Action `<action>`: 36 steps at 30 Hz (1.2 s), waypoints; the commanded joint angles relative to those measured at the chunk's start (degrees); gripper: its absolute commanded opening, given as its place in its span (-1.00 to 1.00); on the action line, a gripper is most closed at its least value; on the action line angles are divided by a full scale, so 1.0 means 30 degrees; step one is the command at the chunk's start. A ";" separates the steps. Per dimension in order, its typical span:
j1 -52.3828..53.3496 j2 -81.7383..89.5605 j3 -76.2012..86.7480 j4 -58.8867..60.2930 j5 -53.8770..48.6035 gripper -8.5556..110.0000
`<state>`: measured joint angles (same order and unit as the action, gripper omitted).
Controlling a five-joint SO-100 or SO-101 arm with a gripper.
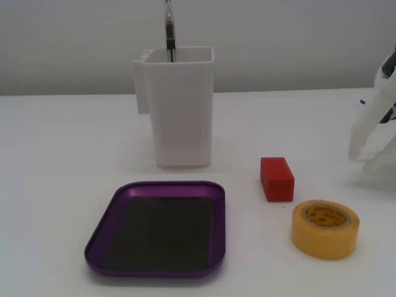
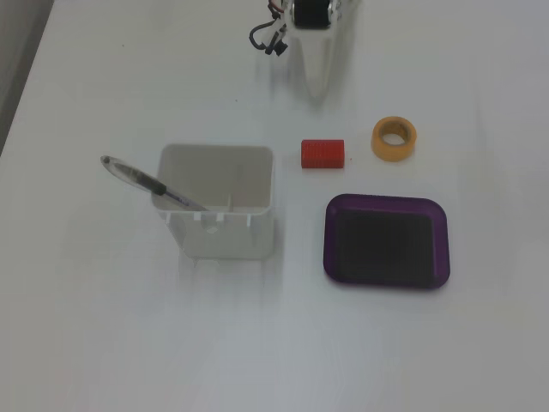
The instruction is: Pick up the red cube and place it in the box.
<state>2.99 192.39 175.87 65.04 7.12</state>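
Observation:
The red cube (image 1: 276,178) lies on the white table, to the right of the purple tray, the box (image 1: 102,232), and apart from it. In the other fixed view the cube (image 2: 322,154) sits just above the tray's (image 2: 386,200) upper left corner. The tray's dark floor holds nothing. My white gripper (image 2: 317,86) hangs at the top of that view, pointing down toward the cube with a gap of table between them. It looks shut and empty. In the first fixed view the gripper (image 1: 356,151) enters at the right edge.
A tall white plastic container (image 1: 182,117) with a pen (image 1: 169,31) in it stands behind the tray; it also shows in the other fixed view (image 2: 227,236). A yellow tape roll (image 1: 322,241) lies right of the cube, seen too in the other view (image 2: 377,142).

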 commanded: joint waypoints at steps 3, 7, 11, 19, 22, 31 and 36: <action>-0.0059 0.1846 0.0205 -0.0234 0.0117 -0.81; -0.0059 0.1846 0.0205 -0.0234 0.0117 -0.81; -0.0059 0.1846 0.0205 -0.0234 0.0117 -0.81; -0.0059 0.1846 0.0205 -0.0234 0.0117 -0.81; -0.0059 0.1846 0.0205 -0.0234 0.0117 -0.81; -0.0088 0.1846 0.0205 -0.0234 -0.0029 -0.81; -0.0615 0.1846 0.0117 -0.1348 -0.0146 -0.80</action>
<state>2.20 192.39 176.04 63.63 7.12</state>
